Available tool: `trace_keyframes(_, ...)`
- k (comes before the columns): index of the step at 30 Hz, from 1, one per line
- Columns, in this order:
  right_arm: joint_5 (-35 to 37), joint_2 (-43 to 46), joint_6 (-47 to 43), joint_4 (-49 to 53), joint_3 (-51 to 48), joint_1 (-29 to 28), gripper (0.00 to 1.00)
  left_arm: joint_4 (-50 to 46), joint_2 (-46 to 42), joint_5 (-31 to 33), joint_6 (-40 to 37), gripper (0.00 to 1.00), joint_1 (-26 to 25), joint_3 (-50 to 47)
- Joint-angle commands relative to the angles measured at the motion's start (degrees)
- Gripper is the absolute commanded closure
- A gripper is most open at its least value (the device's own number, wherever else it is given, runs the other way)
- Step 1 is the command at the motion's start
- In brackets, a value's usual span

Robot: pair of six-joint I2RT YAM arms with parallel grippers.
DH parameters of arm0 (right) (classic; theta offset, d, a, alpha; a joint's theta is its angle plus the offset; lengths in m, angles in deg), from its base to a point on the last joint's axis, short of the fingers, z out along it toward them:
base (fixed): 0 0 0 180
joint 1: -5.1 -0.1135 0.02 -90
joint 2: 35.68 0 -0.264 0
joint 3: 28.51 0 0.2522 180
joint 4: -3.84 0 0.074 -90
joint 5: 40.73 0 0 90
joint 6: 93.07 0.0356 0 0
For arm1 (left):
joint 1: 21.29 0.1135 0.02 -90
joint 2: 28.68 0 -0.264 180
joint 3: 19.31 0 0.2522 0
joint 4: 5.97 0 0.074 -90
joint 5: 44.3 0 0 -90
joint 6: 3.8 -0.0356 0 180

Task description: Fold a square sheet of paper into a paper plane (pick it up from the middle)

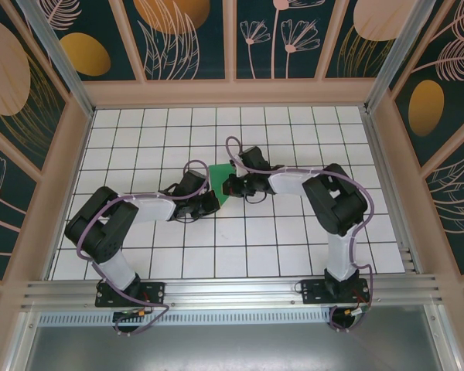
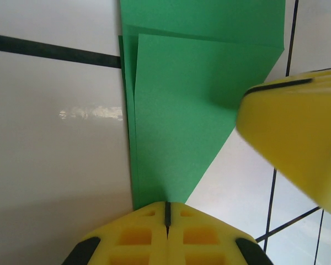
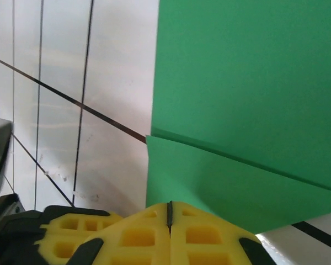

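Surface: white grid table [image 1: 294,247] inside patterned walls.
Done: we see the green paper [image 2: 182,110] folded into layered, tapering flaps.
Remaining: we judge the wing creases.
Fingers: left gripper [image 2: 167,216] and right gripper [image 3: 169,212] both pressed together at the paper's edges.

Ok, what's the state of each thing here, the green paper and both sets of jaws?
green paper: folded into overlapping layers, tapering to a point, lying on the table
left gripper: jaws shut, tips at the paper's pointed end
right gripper: jaws shut, tips at a folded edge
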Motion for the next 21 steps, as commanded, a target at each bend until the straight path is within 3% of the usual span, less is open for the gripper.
trace_keyframes(1, -0.1, -3.0, 0.6, 0.9, 1.5, 0.4, 1.00, -7.0, 1.4, 2.6, 0.1, 1.00, 0.2, -2.0)
trace_keyframes(13, 4.8, -7.1, 4.2, 6.8, 2.8, 2.1, 1.00, -10.9, -2.8, -1.9, -5.7, 1.00, 0.3, -2.8)
trace_keyframes(21, 2.2, -5.4, 5.6, 5.1, 2.2, 2.1, 1.00, -13.7, -5.8, 1.3, -6.8, 1.00, 0.2, -0.7)
